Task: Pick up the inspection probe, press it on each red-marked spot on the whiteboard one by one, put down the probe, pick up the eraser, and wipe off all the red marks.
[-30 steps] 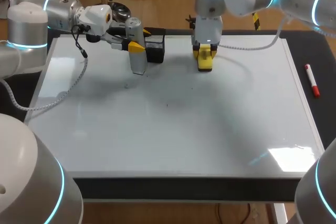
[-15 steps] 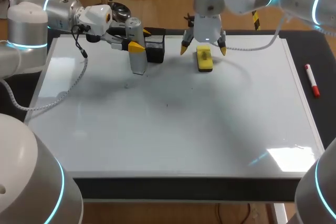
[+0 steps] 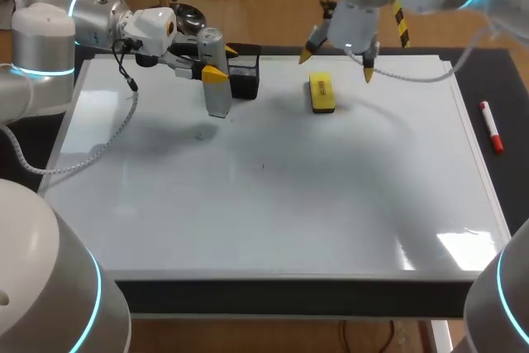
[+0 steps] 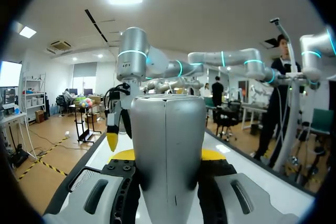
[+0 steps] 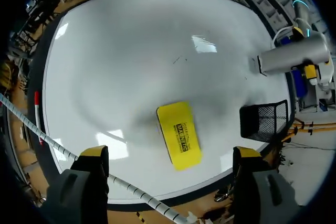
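The silver inspection probe (image 3: 217, 80) is held upright with its tip above the whiteboard (image 3: 289, 204) at the back left. My left gripper (image 3: 211, 72) is shut on it, and in the left wrist view the probe (image 4: 168, 150) fills the gap between the yellow-tipped fingers. The yellow eraser (image 3: 321, 93) lies flat on the board at the back middle, touched by nothing. Above and just behind it hangs my right gripper (image 3: 337, 66), wide open and empty. From the right wrist the eraser (image 5: 179, 135) lies below the spread fingers, and the probe (image 5: 294, 56) shows off to one side.
A black mesh basket (image 3: 244, 73) stands right beside the probe at the board's back edge. A red marker (image 3: 492, 126) lies on the dark table right of the board. A tiny dark speck (image 3: 264, 165) shows mid-board.
My right gripper opened, let go of the eraser on the board, then rose and drifted to the right. The left arm and probe have not moved.
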Controlling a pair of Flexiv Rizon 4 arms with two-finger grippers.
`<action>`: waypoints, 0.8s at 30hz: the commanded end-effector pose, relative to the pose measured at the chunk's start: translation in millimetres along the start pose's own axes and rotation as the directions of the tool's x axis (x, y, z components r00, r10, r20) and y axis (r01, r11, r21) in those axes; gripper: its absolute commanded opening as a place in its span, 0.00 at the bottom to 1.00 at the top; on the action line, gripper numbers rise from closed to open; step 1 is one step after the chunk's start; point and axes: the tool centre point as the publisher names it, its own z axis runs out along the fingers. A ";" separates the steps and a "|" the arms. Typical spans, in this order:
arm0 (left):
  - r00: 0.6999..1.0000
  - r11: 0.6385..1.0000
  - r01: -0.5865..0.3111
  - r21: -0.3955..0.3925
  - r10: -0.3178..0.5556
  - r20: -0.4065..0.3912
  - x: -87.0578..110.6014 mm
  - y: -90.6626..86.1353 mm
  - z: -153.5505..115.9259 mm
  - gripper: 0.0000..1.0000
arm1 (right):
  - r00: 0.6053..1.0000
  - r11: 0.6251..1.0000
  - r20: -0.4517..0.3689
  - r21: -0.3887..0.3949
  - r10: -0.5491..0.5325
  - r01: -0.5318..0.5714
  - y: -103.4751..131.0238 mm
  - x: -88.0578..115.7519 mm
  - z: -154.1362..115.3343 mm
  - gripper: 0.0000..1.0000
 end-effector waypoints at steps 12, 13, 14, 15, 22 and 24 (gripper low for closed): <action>1.000 1.000 0.000 -0.001 0.000 0.001 0.2 -1.1 0.4 0.00 | 0.895 0.998 0.443 0.012 0.052 -0.064 14.7 61.6 -34.7 1.00; 1.000 1.000 0.000 -0.001 0.000 0.001 0.2 -1.1 0.4 0.00 | 0.894 0.998 0.444 0.009 0.056 -0.067 13.9 63.6 -35.9 1.00; 1.000 1.000 0.000 -0.001 0.000 0.001 0.2 -1.1 0.4 0.00 | 0.893 0.997 0.446 0.005 0.064 -0.074 12.7 65.5 -37.9 1.00; 1.000 1.000 0.000 -0.001 0.000 0.001 0.2 -1.1 0.4 0.00 | 0.889 0.997 0.453 -0.004 0.066 -0.072 10.8 66.3 -39.9 1.00; 1.000 1.000 0.000 -0.001 0.000 0.001 0.2 -1.1 0.4 0.00 | 0.858 0.992 0.499 -0.038 0.122 -0.119 0.4 72.3 -63.4 1.00; 1.000 1.000 0.000 -0.001 0.000 0.001 0.2 -1.1 0.4 0.00 | 0.864 0.991 0.487 -0.043 0.129 -0.124 -3.0 72.6 -70.5 1.00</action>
